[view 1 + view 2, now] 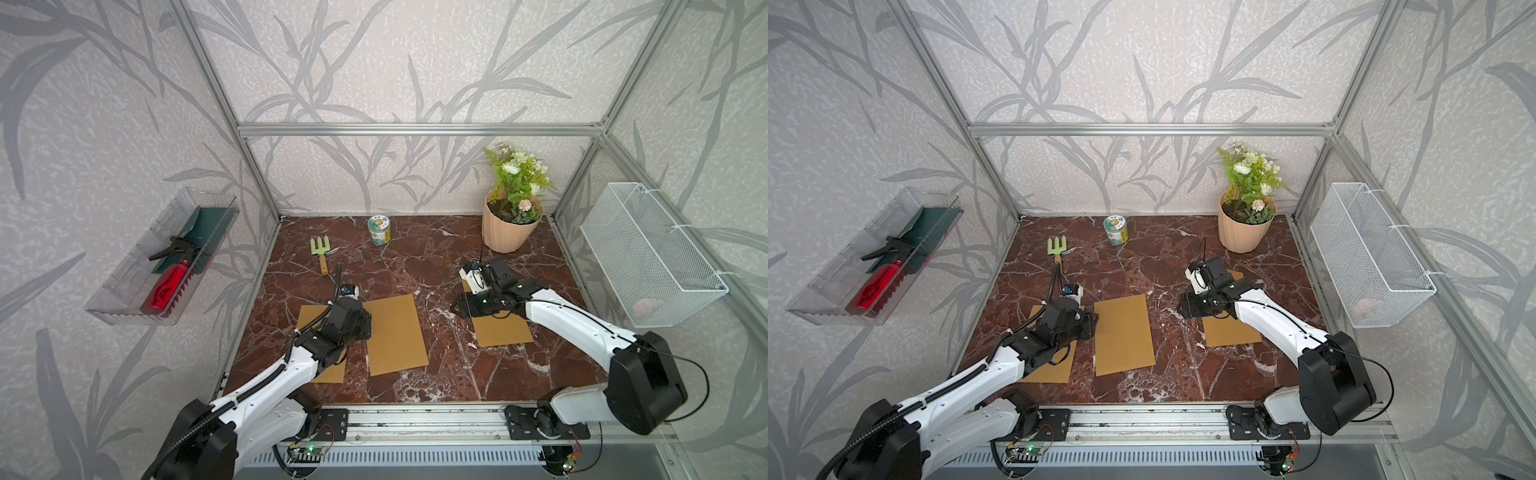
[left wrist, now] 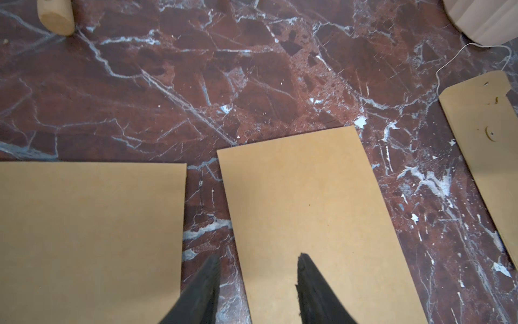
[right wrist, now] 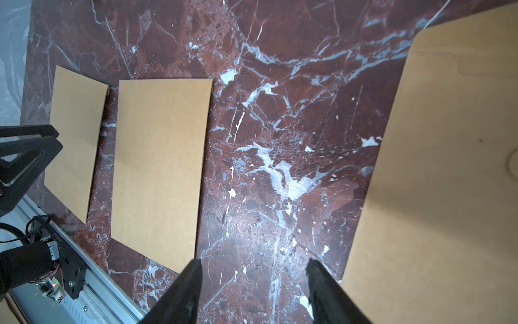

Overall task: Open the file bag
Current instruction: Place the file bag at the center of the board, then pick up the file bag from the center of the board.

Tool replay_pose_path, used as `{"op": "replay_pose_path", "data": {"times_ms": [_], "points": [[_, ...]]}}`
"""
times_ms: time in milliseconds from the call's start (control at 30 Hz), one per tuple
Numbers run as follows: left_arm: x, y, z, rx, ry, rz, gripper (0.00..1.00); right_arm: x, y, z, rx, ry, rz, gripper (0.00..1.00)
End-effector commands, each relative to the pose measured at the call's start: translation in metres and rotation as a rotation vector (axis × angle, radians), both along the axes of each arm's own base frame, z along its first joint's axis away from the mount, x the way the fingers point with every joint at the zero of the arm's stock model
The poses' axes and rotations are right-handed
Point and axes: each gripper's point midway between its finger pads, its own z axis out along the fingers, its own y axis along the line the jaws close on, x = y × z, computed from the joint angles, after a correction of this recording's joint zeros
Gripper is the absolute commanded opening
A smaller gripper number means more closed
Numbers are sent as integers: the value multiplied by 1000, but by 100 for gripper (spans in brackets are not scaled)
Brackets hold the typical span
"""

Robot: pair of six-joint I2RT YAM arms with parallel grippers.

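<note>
Much of the brown paper file bag is covered by the right arm in both top views. It lies flat on the right side of the red marble table.

Both wrist views show the file bag's flap, cut off at the frame edge. Near it are a round paper disc and a thin white string that trails loose across the table. We cannot tell whether the flap is lifted.

Two plain brown sheets lie to the left of the file bag. The middle sheet is in full view. The left sheet is half hidden under the left arm.

The left gripper has its jaws apart and empty, straddling one edge of the middle sheet. The right gripper is also spread and empty, over bare table just beside the file bag.

A clear tray on the left wall holds a red spray bottle and a dark green item we cannot identify. A white mesh basket on the right wall holds something pinkish, seen only dimly through the mesh.

At the back of the table, a peach pot holds white flowers. A small lidded jar stands there too, but we cannot see what is in it. A green hand rake lies nearby.
</note>
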Motion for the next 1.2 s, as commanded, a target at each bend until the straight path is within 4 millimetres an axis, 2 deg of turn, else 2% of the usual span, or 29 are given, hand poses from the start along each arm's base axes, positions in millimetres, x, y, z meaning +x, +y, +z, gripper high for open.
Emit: {"op": "replay_pose_path", "data": {"times_ms": [0,200,367,633,833,1167], "points": [[6,1,-1,-27,-22,41,46,0,19,1,68,-7,4,61],[3,0,-17,-27,23,44,46,-9,41,-8,118,10,40,62],[-2,0,-38,-37,65,54,46,-15,51,-22,117,35,57,62],[-8,-2,-58,-43,126,58,46,-21,65,-35,131,59,71,62],[-10,-3,-67,-39,157,59,45,-23,74,-47,134,84,81,62],[-13,-3,-70,-44,174,61,43,-23,82,-70,144,132,87,62]]}}
